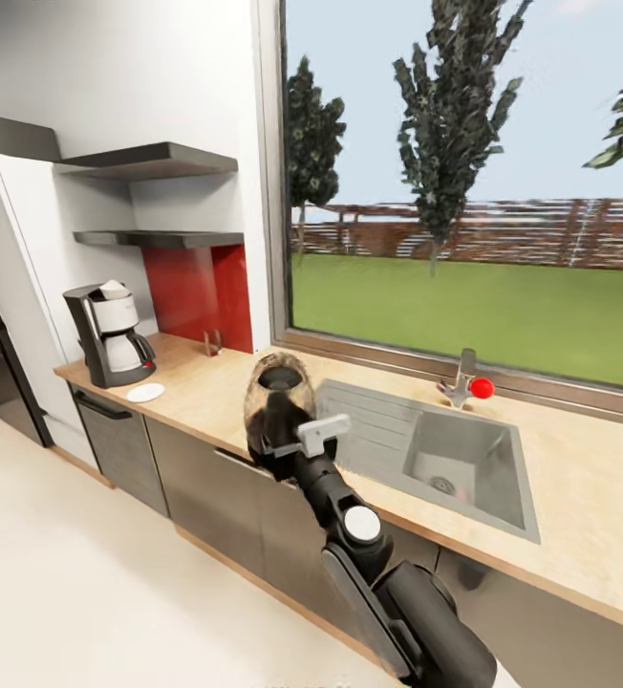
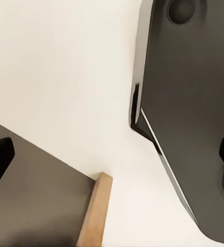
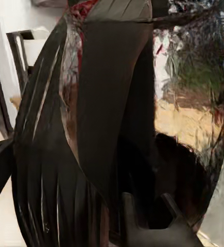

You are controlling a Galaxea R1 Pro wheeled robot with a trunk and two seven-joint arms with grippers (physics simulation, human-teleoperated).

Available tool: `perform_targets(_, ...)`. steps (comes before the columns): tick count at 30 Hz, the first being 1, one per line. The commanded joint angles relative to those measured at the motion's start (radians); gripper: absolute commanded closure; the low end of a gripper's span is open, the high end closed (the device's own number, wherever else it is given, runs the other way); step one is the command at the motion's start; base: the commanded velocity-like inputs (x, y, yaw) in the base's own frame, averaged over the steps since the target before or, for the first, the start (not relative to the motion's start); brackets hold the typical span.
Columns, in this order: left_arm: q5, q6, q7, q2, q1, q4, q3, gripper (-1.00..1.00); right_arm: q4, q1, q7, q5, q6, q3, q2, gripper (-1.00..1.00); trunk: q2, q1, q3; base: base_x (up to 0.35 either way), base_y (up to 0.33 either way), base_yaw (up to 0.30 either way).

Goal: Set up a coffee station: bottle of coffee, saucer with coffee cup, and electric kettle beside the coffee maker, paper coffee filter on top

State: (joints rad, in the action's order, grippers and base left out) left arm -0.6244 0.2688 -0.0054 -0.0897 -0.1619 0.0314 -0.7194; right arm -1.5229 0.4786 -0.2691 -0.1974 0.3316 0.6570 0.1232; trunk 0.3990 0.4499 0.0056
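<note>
The kitchen countertop [image 1: 206,401] ran under the window with the coffee maker [image 1: 111,334] at its far left end and the saucer [image 1: 145,392] just in front of it. You had the electric kettle [image 1: 275,401] carried on the right gripper [image 1: 278,435], above the counter's front edge beside the sink [image 1: 445,459]; the right wrist view showed its dark body against the claw, apparently clamped. Risk: 1 hasty sweep could clip the saucer or tip the coffee maker; left claw's opening could not be judged.
</note>
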Motion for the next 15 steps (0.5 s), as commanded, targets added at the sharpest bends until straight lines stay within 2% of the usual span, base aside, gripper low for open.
perform_targets(1,-0.01,0.003,-0.002,0.001,-0.001,0.001,-0.008,-1.0,-0.003,0.025,0.026,-0.001,0.007,-0.007,0.001,1.0,0.001,0.0,-0.002,0.0,0.0,0.17)
perform_targets(4,-0.014,0.003,-0.003,0.003,-0.001,0.001,-0.005,-1.0,-0.003,0.093,0.081,-0.002,0.021,-0.032,0.002,1.0,0.001,0.0,-0.005,0.0,0.0,0.168)
perform_targets(5,-0.015,0.003,-0.004,0.004,-0.001,0.001,-0.003,-1.0,-0.002,0.135,0.096,-0.004,0.05,-0.059,0.003,1.0,0.001,0.0,-0.007,0.0,0.0,0.167)
perform_targets(6,-0.016,0.004,-0.004,0.004,-0.001,0.001,-0.002,-1.0,-0.002,0.149,0.1,-0.005,0.064,-0.067,0.003,1.0,0.001,0.0,-0.008,0.0,0.0,0.167)
perform_targets(9,-0.018,0.004,-0.003,0.001,-0.001,0.001,0.0,-1.0,-0.001,0.217,0.144,-0.007,0.168,-0.1,0.005,1.0,0.001,0.0,-0.012,0.0,0.0,0.166)
perform_targets(10,-0.017,0.004,-0.003,0.0,-0.001,0.002,0.0,-1.0,-0.001,0.225,0.157,-0.007,0.183,-0.103,0.005,1.0,0.001,0.0,-0.013,0.0,0.0,0.166)
perform_targets(11,-0.015,0.003,-0.002,-0.002,-0.001,0.004,-0.001,-1.0,-0.001,0.245,0.199,-0.008,0.214,-0.116,0.005,1.0,0.001,0.0,-0.015,0.0,0.0,0.166)
perform_targets(15,-0.014,0.003,0.001,-0.006,0.001,0.007,-0.006,-1.0,0.0,0.263,0.283,-0.008,0.24,-0.145,0.005,1.0,0.001,0.0,-0.02,0.0,0.0,0.166)
